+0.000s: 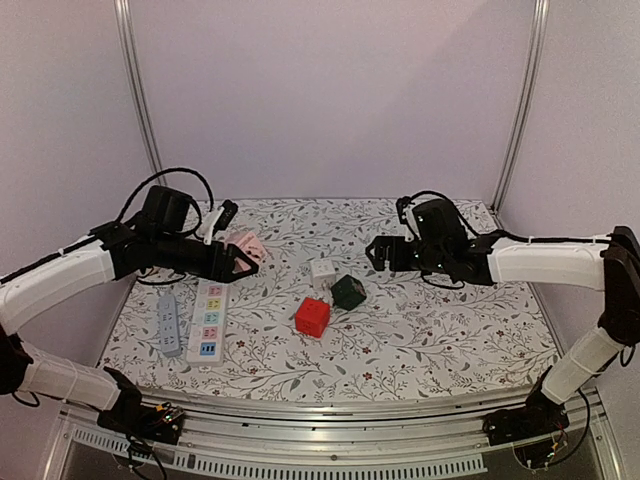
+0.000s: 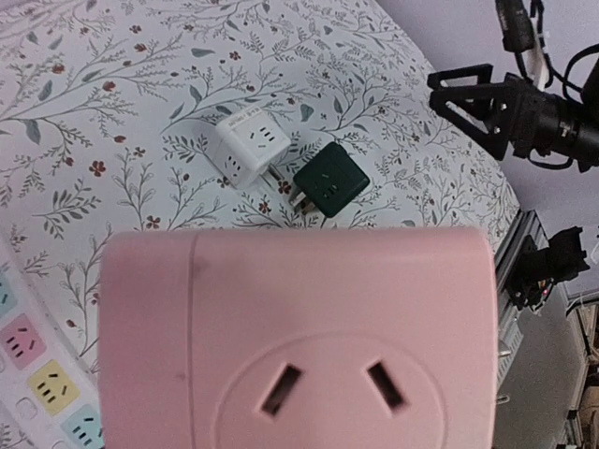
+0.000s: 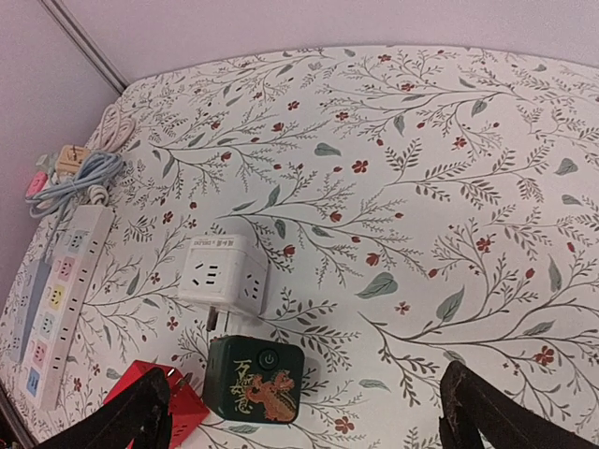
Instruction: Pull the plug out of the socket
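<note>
Pink plug cube (image 2: 299, 327) clamped in left gripper (image 1: 238, 260), socket face toward wrist; right gripper (image 1: 376, 254) wide open, empty; green cube (image 3: 255, 377) lettering illegible.

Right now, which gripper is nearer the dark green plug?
Right. The right gripper hangs close by the dark green plug on its right side, jaws open; the left gripper, holding a pink adapter, is farther off, above the power strip.
</note>
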{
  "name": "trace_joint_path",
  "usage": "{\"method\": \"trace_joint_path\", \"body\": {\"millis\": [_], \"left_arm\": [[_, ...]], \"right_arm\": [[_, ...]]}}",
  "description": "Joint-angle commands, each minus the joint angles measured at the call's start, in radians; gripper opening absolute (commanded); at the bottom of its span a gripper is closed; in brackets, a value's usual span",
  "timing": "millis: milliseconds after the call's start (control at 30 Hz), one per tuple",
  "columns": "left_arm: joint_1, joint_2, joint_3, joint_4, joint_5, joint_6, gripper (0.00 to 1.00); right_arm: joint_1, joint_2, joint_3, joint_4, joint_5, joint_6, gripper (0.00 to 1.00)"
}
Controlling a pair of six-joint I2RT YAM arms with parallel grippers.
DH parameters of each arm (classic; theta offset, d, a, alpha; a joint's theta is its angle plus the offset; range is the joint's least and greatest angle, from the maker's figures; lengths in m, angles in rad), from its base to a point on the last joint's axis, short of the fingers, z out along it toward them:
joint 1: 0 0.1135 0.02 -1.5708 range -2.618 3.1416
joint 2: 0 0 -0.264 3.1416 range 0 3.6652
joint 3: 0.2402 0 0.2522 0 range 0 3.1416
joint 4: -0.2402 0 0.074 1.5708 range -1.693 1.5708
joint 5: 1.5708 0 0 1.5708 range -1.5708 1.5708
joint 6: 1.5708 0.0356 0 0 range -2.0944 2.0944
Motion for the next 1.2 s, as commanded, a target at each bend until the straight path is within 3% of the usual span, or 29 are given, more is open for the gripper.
{"method": "trace_joint_path", "body": {"millis": [0,267,367,567,833,1167], "left_arm": [[-0.062,0.098,-0.024,0.105,-0.067,-0.08,0.4],[-0.123,0.319,0.03,0.186,-0.111,-0.198,0.38],[-0.134,0.394,0.075,0.166,-0.193,-0.245,0.38],[-0.15,0.544,0.183,0.102,-0.294,-0.294,0.41],[-0.196,0.687,0.283,0.086,-0.308,-0.328,0.42],[-0.232,0.796,0.385,0.059,-0.3,-0.352,0.51]], "right_arm": [[-0.007,-0.155,-0.124,0.047,0.143,-0.098,0.99],[-0.008,-0.311,-0.32,0.109,0.17,-0.12,0.99],[-0.008,-0.34,-0.371,0.129,0.184,-0.122,0.99],[-0.009,-0.427,-0.393,0.128,0.125,-0.081,0.99],[-0.009,-0.516,-0.384,0.062,0.136,-0.121,0.99],[-0.009,-0.516,-0.375,0.05,0.111,-0.118,0.99]]}}
